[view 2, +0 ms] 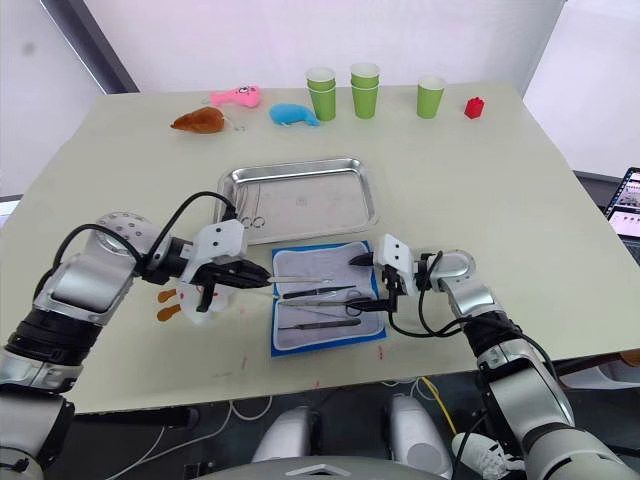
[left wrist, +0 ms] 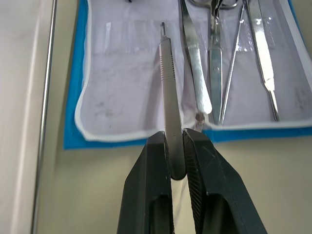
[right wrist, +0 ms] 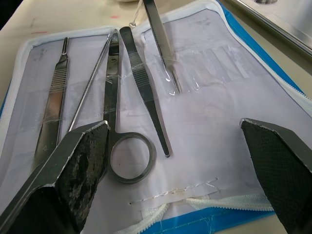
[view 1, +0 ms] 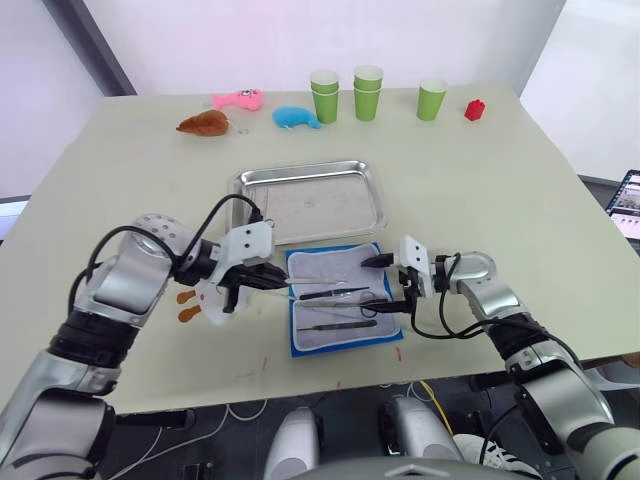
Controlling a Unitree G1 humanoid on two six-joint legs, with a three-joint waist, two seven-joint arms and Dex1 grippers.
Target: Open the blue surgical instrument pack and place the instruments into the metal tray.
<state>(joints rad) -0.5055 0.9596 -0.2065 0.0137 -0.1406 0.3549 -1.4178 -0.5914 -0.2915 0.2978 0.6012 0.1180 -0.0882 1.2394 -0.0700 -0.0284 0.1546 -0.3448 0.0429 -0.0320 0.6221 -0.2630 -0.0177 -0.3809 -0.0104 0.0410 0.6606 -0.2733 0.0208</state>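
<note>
The blue surgical instrument pack (view 1: 338,312) lies unfolded in front of the metal tray (view 1: 310,172), pale lining up. My left gripper (view 1: 282,281) is at the pack's left edge, shut on a thin silver handle (left wrist: 168,87) that points across the lining. Other instruments rest in the pack: ring-handled scissors (right wrist: 114,97), tweezers (right wrist: 144,83), a slim rod (right wrist: 90,92) and a flat handle (right wrist: 53,97). At the pack's right edge my right gripper (view 1: 382,285) stands wide open, its fingers (right wrist: 83,161) spread above the scissors' ring, holding nothing.
A white toy with orange feet (view 1: 198,300) lies under my left gripper. Along the far edge are green cups (view 1: 367,92), a red block (view 1: 474,109), a blue plush (view 1: 296,117), a pink toy (view 1: 240,99) and a brown toy (view 1: 204,123).
</note>
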